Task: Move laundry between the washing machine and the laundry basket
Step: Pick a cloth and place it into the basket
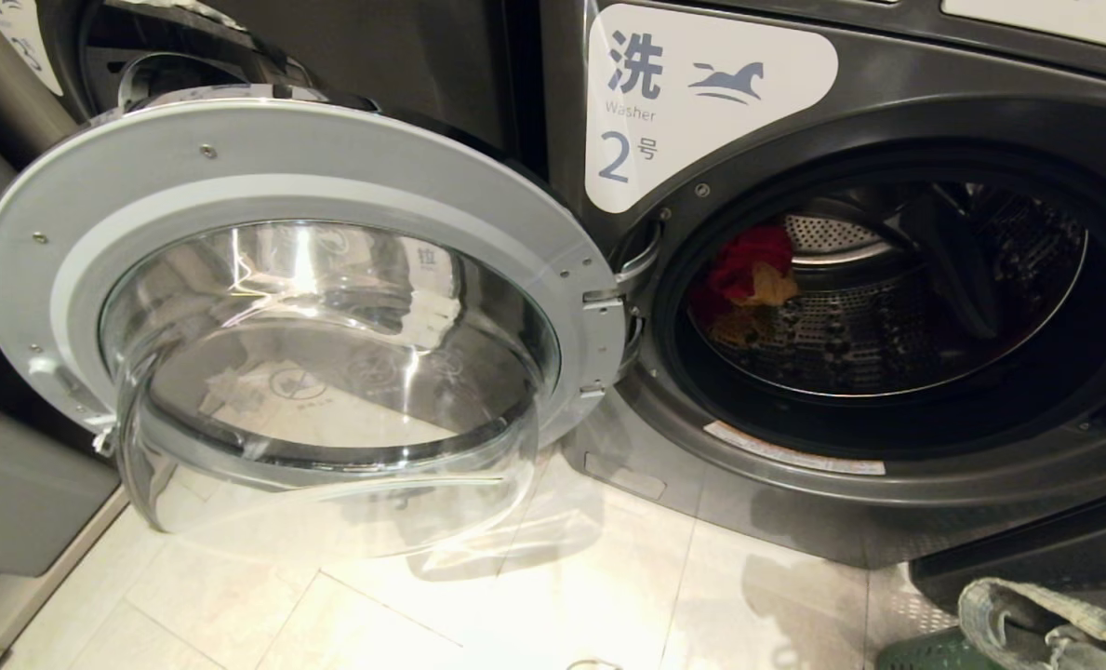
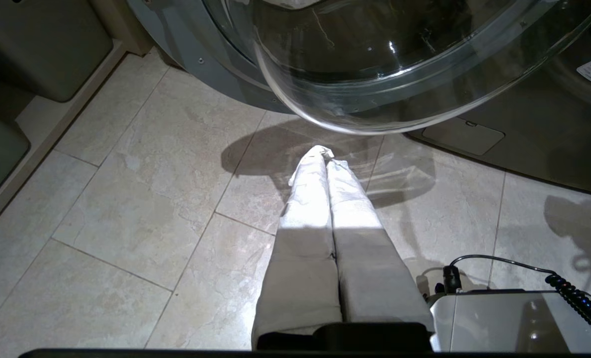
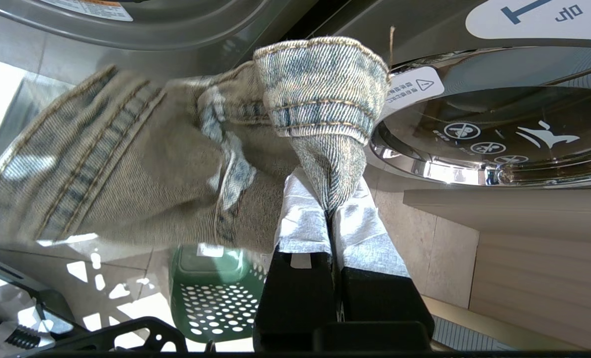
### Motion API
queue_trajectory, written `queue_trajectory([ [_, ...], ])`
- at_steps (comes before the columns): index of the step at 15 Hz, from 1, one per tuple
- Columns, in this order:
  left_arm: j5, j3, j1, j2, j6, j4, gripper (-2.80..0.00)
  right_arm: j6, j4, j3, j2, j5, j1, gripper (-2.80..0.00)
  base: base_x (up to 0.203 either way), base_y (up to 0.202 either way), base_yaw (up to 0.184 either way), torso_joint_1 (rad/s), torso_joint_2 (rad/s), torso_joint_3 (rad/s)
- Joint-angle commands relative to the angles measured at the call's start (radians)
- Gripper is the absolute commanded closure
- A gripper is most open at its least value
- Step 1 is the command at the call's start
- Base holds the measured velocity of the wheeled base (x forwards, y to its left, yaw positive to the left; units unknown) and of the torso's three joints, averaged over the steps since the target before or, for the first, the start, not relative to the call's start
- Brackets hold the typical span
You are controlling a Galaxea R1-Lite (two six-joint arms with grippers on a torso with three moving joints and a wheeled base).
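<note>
Pinching a faded blue-grey denim garment [image 3: 186,164] above the green perforated plastic basket [image 3: 215,293], the closed right gripper [image 3: 331,209] leaves red and mustard-yellow cloth [image 1: 748,270] inside the dark grey front-loading washer [image 1: 887,307].

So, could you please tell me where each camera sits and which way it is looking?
Head view: from the robot's head, down at the washing machine with its door open; neither arm shows.
Left wrist view: behind the left hand, shut and empty, facing the floor under the door.
Right wrist view: behind the right hand, pinching a denim garment above the laundry basket.
Shared: the head and left wrist views both show the glass door.
</note>
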Motion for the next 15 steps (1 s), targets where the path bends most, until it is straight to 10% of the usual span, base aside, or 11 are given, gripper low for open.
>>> queue_trajectory([
  [1, 0.001, 0.000, 0.000, 0.001, 0.000, 0.000, 0.00, -0.001, 0.006, 0.001, -0.001, -0.003, 0.002, 0.00, 0.000, 0.000, 0.000, 0.000, 0.00, 0.000],
  [15, 0.000, 0.000, 0.000, 0.001, 0.001, 0.000, 0.00, -0.038, -0.007, 0.012, -0.015, -0.002, 0.008, 0.00, 0.000, 0.003, -0.075, 0.001, 0.00, 0.001],
])
